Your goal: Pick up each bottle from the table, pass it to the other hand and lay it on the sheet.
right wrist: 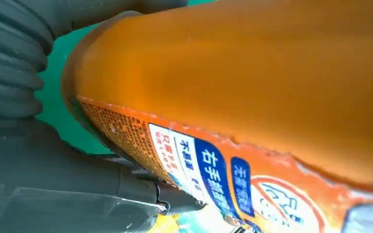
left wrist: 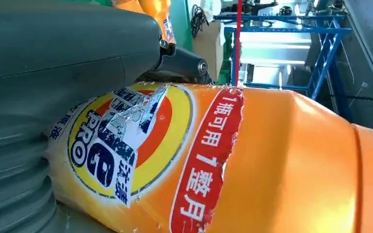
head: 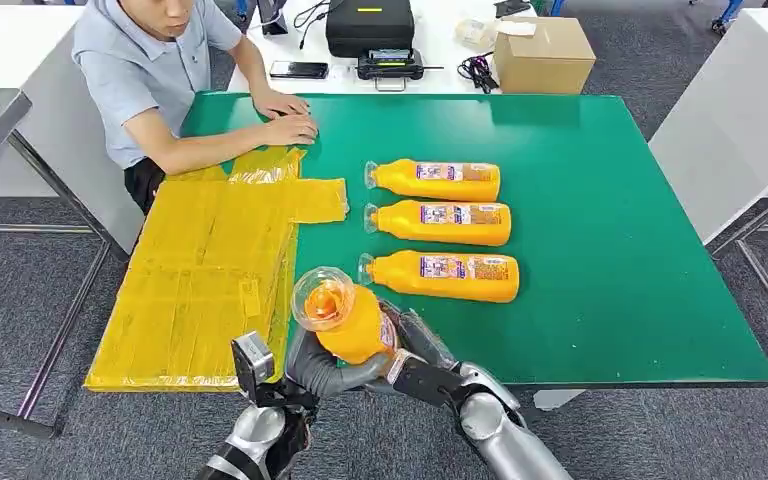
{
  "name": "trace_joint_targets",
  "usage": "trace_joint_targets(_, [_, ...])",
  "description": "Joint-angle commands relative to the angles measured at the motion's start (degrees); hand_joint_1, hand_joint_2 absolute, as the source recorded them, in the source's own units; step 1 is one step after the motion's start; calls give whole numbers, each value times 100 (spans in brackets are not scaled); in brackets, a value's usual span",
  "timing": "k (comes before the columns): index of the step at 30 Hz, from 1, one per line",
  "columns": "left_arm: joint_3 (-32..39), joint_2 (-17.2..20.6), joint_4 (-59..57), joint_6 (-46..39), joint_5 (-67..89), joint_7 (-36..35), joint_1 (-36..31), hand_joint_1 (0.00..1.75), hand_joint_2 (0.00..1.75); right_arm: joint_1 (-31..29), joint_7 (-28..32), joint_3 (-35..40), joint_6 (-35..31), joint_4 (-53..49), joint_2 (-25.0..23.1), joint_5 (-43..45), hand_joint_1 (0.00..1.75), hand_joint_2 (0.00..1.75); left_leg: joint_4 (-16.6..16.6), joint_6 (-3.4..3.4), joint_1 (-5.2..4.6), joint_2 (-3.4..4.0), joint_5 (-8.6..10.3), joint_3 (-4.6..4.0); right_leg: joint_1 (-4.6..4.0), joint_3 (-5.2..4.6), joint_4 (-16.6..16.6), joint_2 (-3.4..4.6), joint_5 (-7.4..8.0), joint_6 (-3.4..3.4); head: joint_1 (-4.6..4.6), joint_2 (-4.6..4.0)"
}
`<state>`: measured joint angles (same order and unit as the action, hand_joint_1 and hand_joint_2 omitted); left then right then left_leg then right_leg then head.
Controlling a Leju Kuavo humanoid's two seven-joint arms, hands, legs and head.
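An orange bottle (head: pixel 348 318) with a clear cap is held upright above the green table's (head: pixel 610 250) front edge, cap towards my head view. My left hand (head: pixel 322 370) wraps it from below and my right hand (head: pixel 418 352) grips its other side. Up close, the label (left wrist: pixel 126 141) lies against the left hand (left wrist: pixel 53 97), and the bottle's back (right wrist: pixel 252 87) against the right hand (right wrist: pixel 53 179). Three more orange bottles (head: pixel 435 180) (head: pixel 440 222) (head: pixel 442 276) lie in a row mid-table. The yellow sheet (head: pixel 210 270) is spread to their left, nothing on it.
A person (head: pixel 150 70) sits at the far left corner with both hands (head: pixel 285 118) resting on the table just beyond the sheet's far edge. Behind the table stand a cardboard box (head: pixel 543 55), a black case (head: pixel 368 25) and a phone (head: pixel 298 69). White tables flank both sides.
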<state>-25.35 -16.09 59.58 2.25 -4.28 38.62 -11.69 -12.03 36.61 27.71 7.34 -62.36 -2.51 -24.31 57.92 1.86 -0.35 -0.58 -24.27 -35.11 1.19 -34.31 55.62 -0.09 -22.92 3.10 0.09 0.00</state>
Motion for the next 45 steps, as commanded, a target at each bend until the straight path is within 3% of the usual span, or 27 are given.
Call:
trace_joint_targets(1, [106, 7, 45, -165, -115, -164, -55, 175, 175, -47, -170, -14, -195, 170, 9, -26, 0, 175, 1, -11, 8, 10, -11, 21, -9, 21, -2, 6, -7, -14, 0, 0])
trace_joint_targets(6, [214, 218, 672, -1826, 1424, -842, 207, 175, 175, 610, -391, -487, -785, -326, 191, -538, 0, 175, -4, -9, 6, -7, -6, 18, -7, 21, -6, -11, -8, -11, 0, 0])
trace_joint_targets(13, [586, 357, 1611, -1489, 1627, -1181, 670, 175, 175, 996, -442, -1036, -1108, -702, 349, -1019, 0, 175, 3, -12, 7, 8, -21, 24, -8, 25, 1, 4, -16, -15, 0, 0])
trace_joint_targets(16, [843, 336, 1868, -2297, 2948, -1367, 704, 175, 175, 1071, -354, -1185, -1038, -856, 264, -1105, 0, 175, 0, -11, 5, 9, -14, 15, -6, 13, -1, 5, -8, -13, -2, 0])
trace_joint_targets(22, [1064, 334, 1999, -2238, 3178, -1458, 698, 175, 175, 1103, -351, -1197, -966, -931, 232, -1114, 0, 175, 1, -14, 7, 12, -15, 20, -8, 17, -1, 7, -9, -16, -2, 0])
trace_joint_targets(25, [1152, 481, 1951, -2971, 4225, -1568, 584, 175, 175, 1051, -352, -1179, -963, -893, 239, -1151, 0, 175, 0, -12, 8, 10, -13, 20, -8, 18, -3, 5, -9, -14, 0, 0])
trace_joint_targets(26, [1221, 683, 1822, -3367, 5441, -2023, 456, 175, 175, 978, -362, -1196, -944, -823, 208, -1135, 0, 175, -3, -9, 4, 12, -9, 16, -5, 11, -3, 8, -5, -11, 0, 0])
trace_joint_targets(30, [1386, 1160, 964, -3877, 7695, -2834, 56, 175, 175, 748, -253, -1168, -858, -522, 111, -976, 0, 175, -12, -15, 5, 21, -7, 31, -6, 23, -8, 17, -2, -17, 0, 0])
trace_joint_targets(40, [988, 1400, -2434, -3609, 8751, -3550, -1697, 175, 175, 412, 35, -1066, -778, 16, -69, -598, 0, 175, -8, -12, 12, 3, 2, 31, -10, 29, -9, -2, -1, -17, 2, 0])
trace_joint_targets(45, [1074, 1459, -2957, -3508, 8877, -3757, -1952, 175, 175, 432, 44, -1106, -794, -39, -100, -559, 0, 175, -3, -11, 13, 10, -3, 29, -12, 27, 0, 5, -6, -19, -2, 0])
